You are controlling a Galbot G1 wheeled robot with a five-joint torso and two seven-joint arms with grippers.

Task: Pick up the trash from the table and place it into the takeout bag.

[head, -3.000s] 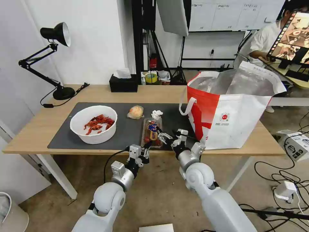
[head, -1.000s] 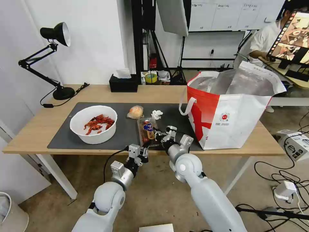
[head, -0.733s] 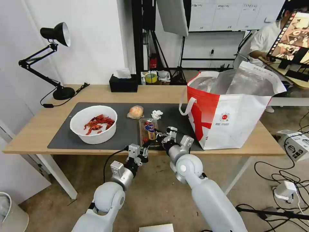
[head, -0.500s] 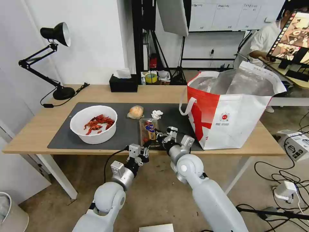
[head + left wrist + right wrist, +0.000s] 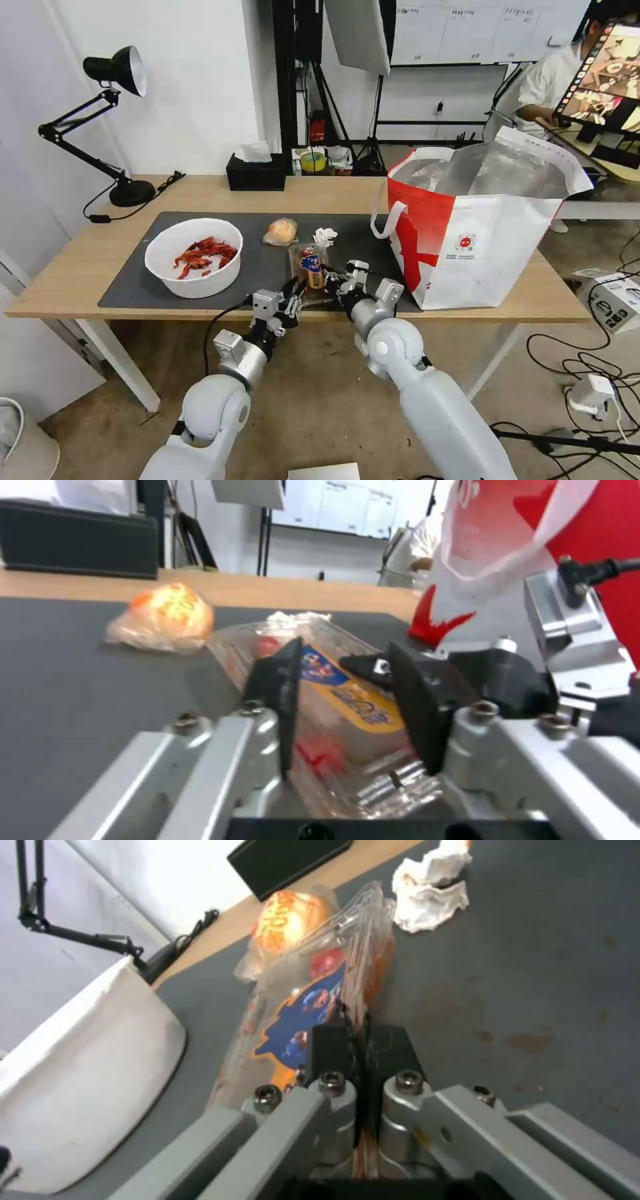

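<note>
The clear tray of cherry tomatoes [image 5: 308, 261] lies on the dark mat [image 5: 263, 270] near the table's [image 5: 333, 190] front edge. My right gripper [image 5: 329, 275] is shut on the tray's thin side rim [image 5: 363, 975], its pads [image 5: 328, 1042] pinched together. My left gripper [image 5: 294, 291] is open, its fingers [image 5: 283, 680] on either side of the tray's [image 5: 343, 692] near end. The white bowl of crayfish shells [image 5: 193, 257] stands at the left. The wrapped orange lump [image 5: 281, 231] and the crumpled tissue [image 5: 325, 236] lie just beyond the tray. The takeout bag [image 5: 480, 227] stands open at the right.
A black tissue box [image 5: 255, 172] and a black desk lamp [image 5: 113, 120] stand along the table's far side. The bag's white handle [image 5: 387, 220] hangs toward the tray. Cables and a power strip [image 5: 590, 393] lie on the floor at the right.
My right gripper closed on the tray's rim and turned the tray slightly. My left gripper has risen and opened by the tray's near end.
</note>
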